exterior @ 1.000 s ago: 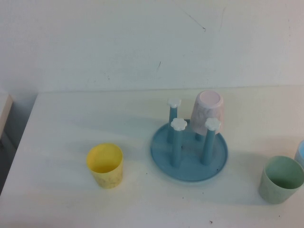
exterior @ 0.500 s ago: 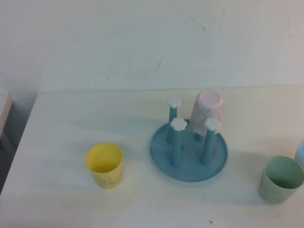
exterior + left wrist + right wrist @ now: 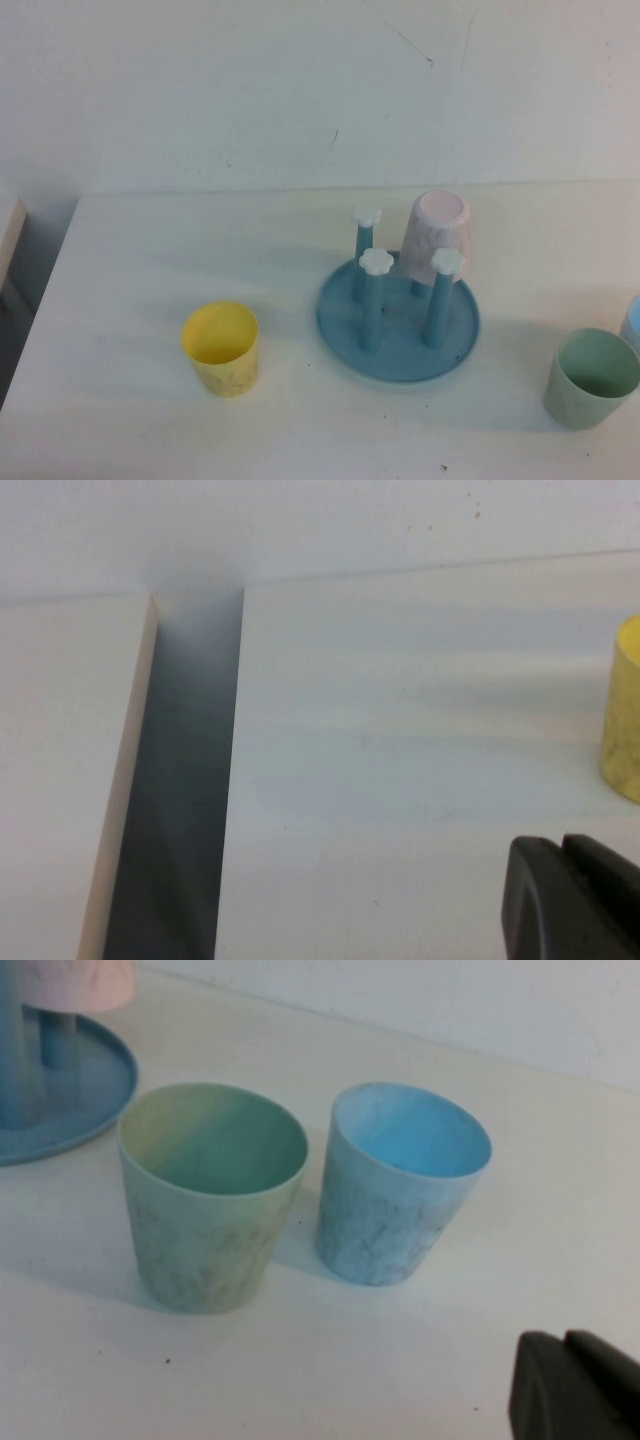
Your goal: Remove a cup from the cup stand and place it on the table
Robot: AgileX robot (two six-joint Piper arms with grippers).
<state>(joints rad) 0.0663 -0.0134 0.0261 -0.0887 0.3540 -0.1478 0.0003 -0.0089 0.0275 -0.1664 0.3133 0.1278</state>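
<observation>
Now we see the cup, a small yellow tumbler, standing upright and mouth-up on the table in the lower left of the high view, well apart from the cup stand. The cup stand sits near the centre of that view, a round blue dish with upright blue pegs topped by white flower-shaped caps. A pale pink cup hangs upside down over the far right peg; the other three pegs we can see are bare. At the lower right of the high view a pale green cup stands mouth-up on the table, and a sliver of a pale blue cup shows at the right edge just beyond it.

Neither arm appears in the high view. In the left wrist view the left gripper shows as a dark tip at the lower right corner, its two fingers pressed together and holding nothing, low over the bare table; the cup's yellow side shows at the right edge, apart from it, and a dark gap runs between the table and a pale surface at the left. In the right wrist view the right gripper sits at the lower right corner, fingers likewise together and empty, near the pale blue cup and the pale green cup, which stand side by side, with the stand's blue rim at the upper left.
</observation>
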